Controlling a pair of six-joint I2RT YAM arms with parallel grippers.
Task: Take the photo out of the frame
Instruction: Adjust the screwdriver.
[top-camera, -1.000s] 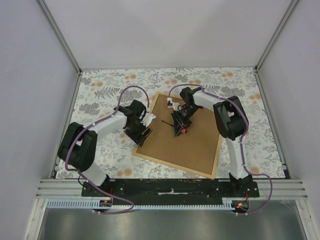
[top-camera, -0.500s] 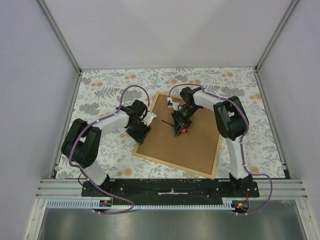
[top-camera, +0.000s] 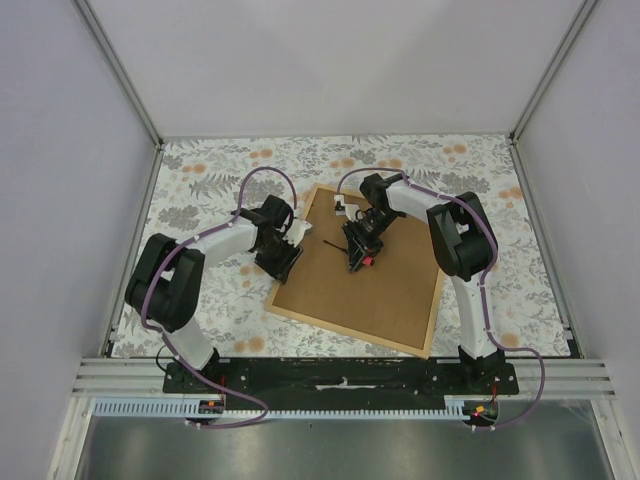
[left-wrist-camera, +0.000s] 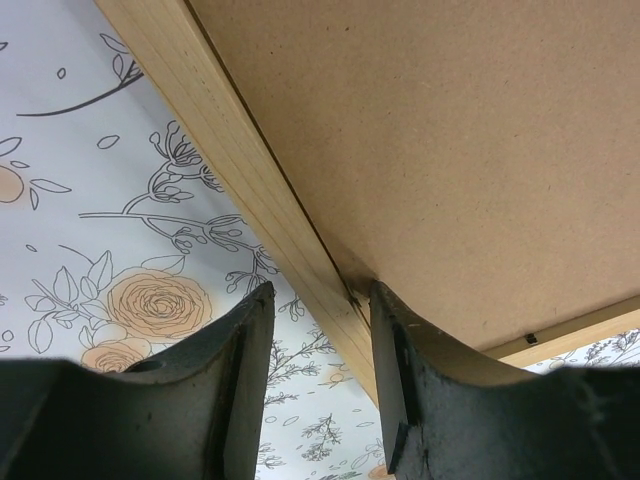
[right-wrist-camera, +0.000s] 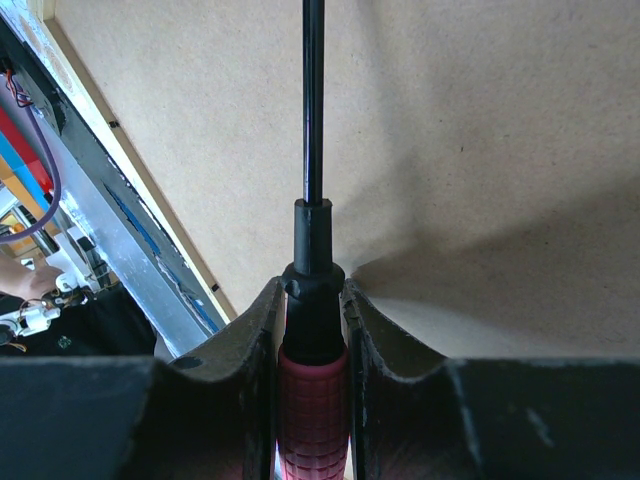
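Note:
The frame lies back side up on the table, its brown board edged by a light wooden strip. The photo is hidden under the board. My left gripper sits at the frame's left edge and is open. In the left wrist view it straddles the strip, one finger over the tablecloth and the other finger at the board's inner edge. My right gripper hovers over the board's upper middle, shut on a red-handled screwdriver whose black shaft points across the board.
A floral tablecloth covers the table around the frame. Pale enclosure walls stand on three sides, and an aluminium rail runs along the near edge. A small black tab sits on the frame's lower inner edge.
My left gripper has shifted slightly up and right onto the frame's left edge, and its jaws have narrowed. The right gripper and screwdriver have not moved.

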